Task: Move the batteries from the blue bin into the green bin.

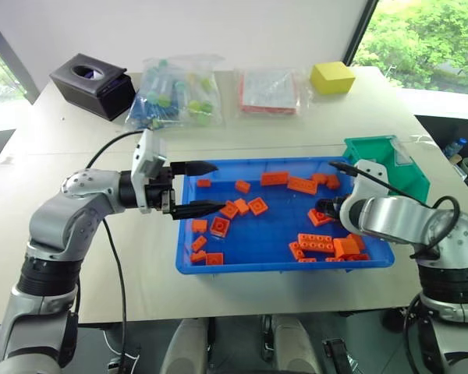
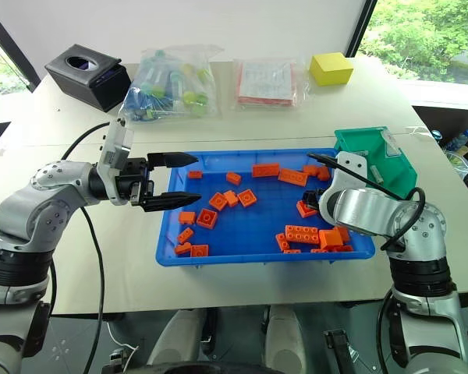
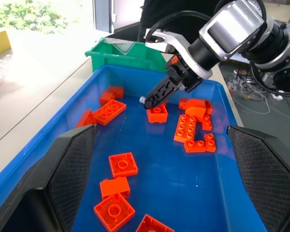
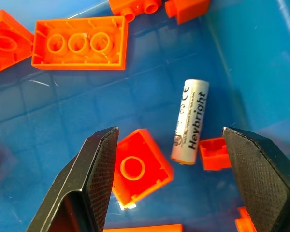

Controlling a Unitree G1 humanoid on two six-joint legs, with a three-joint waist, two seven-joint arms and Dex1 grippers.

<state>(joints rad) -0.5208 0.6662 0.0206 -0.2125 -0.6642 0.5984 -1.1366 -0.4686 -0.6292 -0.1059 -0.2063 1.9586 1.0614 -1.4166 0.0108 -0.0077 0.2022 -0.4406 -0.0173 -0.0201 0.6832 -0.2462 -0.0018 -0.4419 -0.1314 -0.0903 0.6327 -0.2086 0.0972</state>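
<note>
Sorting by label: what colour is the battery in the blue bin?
The battery is silver-white with black lettering, clearest in the right wrist view.

Table (image 1: 242, 132) under blue bin (image 1: 189, 234), green bin (image 1: 374, 149)

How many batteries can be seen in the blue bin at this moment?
1. One battery lies flat on the floor of the blue bin, between the open fingers of the right gripper, beside orange bricks. Others may be hidden by the right arm.
</note>
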